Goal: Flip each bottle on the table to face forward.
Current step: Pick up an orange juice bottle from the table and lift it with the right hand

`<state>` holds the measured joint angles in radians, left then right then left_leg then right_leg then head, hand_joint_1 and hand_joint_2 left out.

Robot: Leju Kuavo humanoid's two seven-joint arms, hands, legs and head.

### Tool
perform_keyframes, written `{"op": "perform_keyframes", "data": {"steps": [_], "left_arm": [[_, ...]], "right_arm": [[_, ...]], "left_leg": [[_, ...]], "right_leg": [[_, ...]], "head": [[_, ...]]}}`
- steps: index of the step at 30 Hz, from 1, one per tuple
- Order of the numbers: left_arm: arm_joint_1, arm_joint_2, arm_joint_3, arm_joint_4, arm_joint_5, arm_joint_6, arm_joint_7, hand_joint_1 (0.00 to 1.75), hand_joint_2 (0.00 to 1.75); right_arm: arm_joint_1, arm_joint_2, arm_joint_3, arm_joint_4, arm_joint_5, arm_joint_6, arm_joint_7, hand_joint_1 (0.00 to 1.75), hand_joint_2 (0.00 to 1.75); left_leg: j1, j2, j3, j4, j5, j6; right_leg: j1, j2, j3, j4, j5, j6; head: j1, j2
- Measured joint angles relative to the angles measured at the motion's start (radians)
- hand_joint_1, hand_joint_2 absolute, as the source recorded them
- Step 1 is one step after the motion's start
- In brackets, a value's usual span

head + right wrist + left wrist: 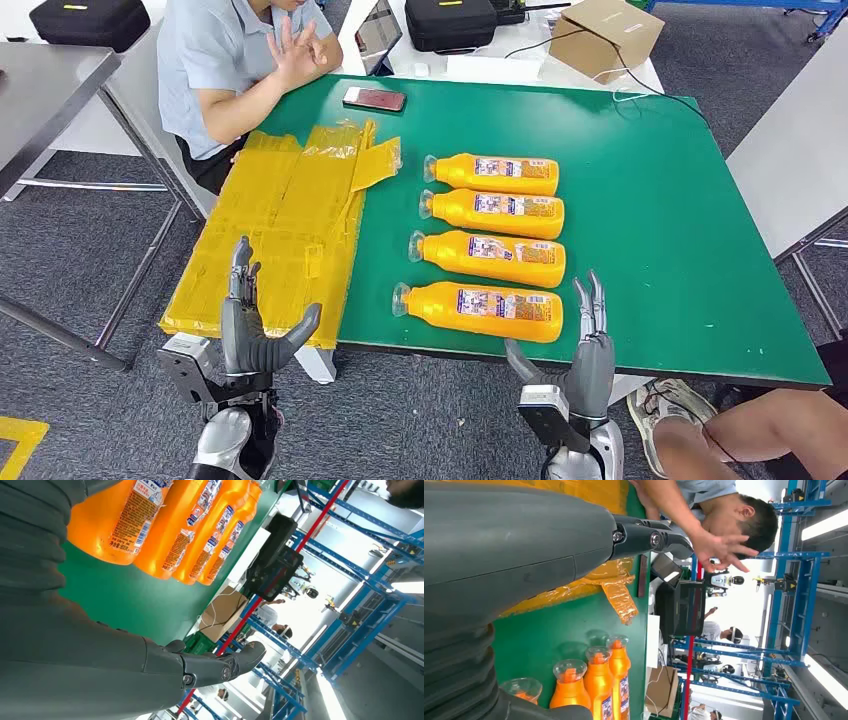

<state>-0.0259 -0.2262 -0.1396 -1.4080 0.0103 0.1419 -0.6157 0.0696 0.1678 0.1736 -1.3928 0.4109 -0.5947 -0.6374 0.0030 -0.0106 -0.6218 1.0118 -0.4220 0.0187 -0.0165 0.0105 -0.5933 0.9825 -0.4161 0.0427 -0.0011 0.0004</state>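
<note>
Orange bottles, four of them, laid flat in a column on the green worktop (pixel 650 200), labels up, apparently staged for turning one by one. Long axes across the worktop, clear caps to the robot's left, bases to its right: nearest bottle (pixel 480 310), second bottle (pixel 490 258), third bottle (pixel 495 213), farthest bottle (pixel 493 173). Left hand (pixel 255 325) raised off the near-left edge beside the yellow wrapping (pixel 275 235), fingers spread, holding nothing. Right hand (pixel 585 345) upright just before the nearest bottle's base, likewise spread and empty, probably poised to start there.
</note>
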Motion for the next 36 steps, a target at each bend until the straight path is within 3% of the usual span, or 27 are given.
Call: {"op": "perform_keyframes", "data": {"steps": [12,19,24,36], "left_arm": [[0.009,-0.002,-0.004,0.000,-0.004,-0.002,0.000,0.00,1.75],[0.022,-0.006,-0.031,0.000,-0.010,0.006,-0.008,0.00,1.75],[0.022,-0.006,-0.036,0.000,-0.019,-0.007,-0.006,0.00,1.75],[0.006,-0.014,-0.048,0.016,-0.021,-0.017,0.000,0.00,1.75]], "right_arm": [[0.013,-0.008,-0.001,-0.011,0.048,-0.003,0.025,0.00,1.75],[0.029,-0.059,-0.021,-0.026,0.247,0.042,0.165,0.00,1.75],[-0.027,-0.110,-0.019,0.067,0.383,0.112,0.268,0.00,1.75],[-0.132,-0.143,0.007,0.269,0.452,0.125,0.293,0.00,1.75]], "left_leg": [[0.000,0.000,0.000,0.000,0.000,0.000],[0.000,0.000,0.000,0.000,0.000,0.000],[0.000,0.000,0.000,0.000,0.000,0.000],[0.000,0.000,0.000,0.000,0.000,0.000]], "right_leg": [[0.000,0.000,0.000,0.000,0.000,0.000],[0.000,0.000,0.000,0.000,0.000,0.000],[0.000,0.000,0.000,0.000,0.000,0.000],[0.000,0.000,0.000,0.000,0.000,0.000]], "head": [[0.000,0.000],[0.000,0.000],[0.000,0.000],[0.000,0.000]]}}
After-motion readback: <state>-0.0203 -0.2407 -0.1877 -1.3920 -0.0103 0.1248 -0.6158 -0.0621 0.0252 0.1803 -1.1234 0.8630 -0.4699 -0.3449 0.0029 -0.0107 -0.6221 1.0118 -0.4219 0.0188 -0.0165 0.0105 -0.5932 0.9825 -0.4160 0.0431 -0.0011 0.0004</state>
